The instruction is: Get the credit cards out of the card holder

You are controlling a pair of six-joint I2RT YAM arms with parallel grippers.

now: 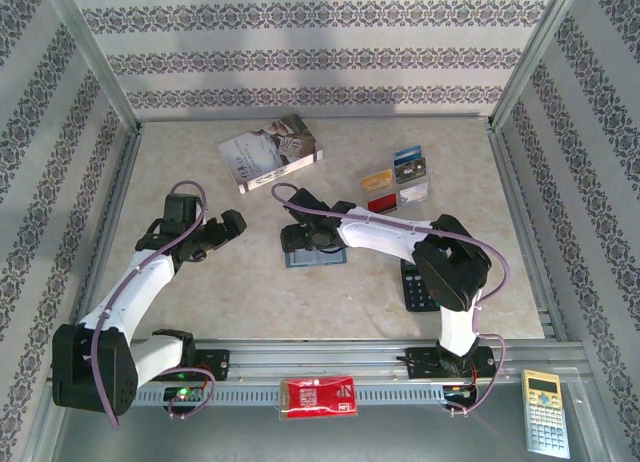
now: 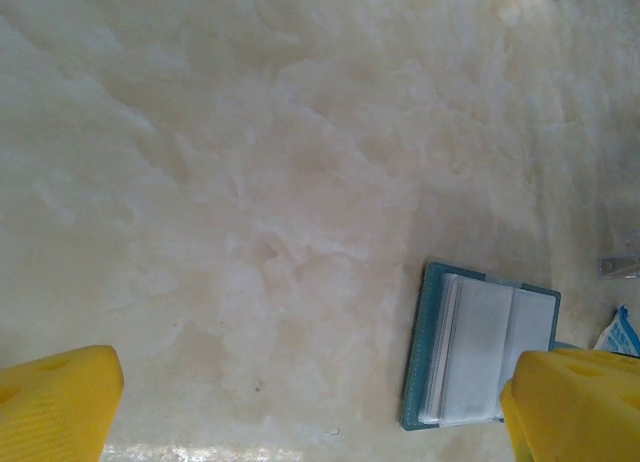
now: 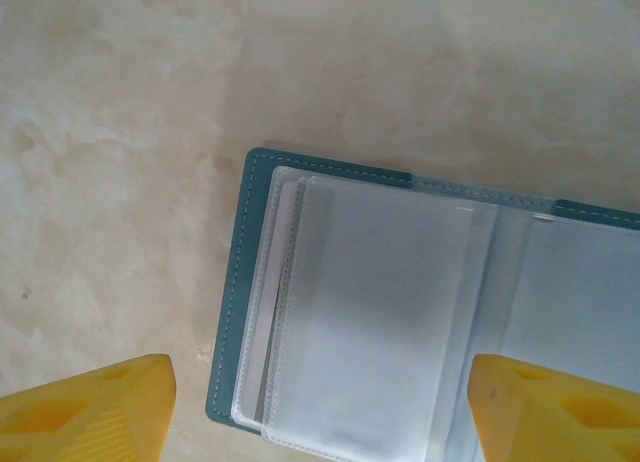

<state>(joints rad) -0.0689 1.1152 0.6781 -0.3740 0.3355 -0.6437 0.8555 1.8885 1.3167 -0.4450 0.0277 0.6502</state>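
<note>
Marbled bench (image 1: 250, 302), mid-frame: open card holder (image 3: 400, 312) — we judge it light, floppy, slick; pinch the stitched edge. Left hand (image 2: 310, 407), right hand (image 3: 320, 412) both spread, empty.

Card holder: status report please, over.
Left gripper open, over bare table. Right gripper open, jaws poised over the card holder, which lies open, visible sleeves look empty. Loose cards lie on the table beyond it. Nothing blocking.

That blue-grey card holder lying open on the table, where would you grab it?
Probably its stitched cover edge, from above at the side: the card holder lies flat and open, and that bare rim juts past the clear sleeves.
</note>
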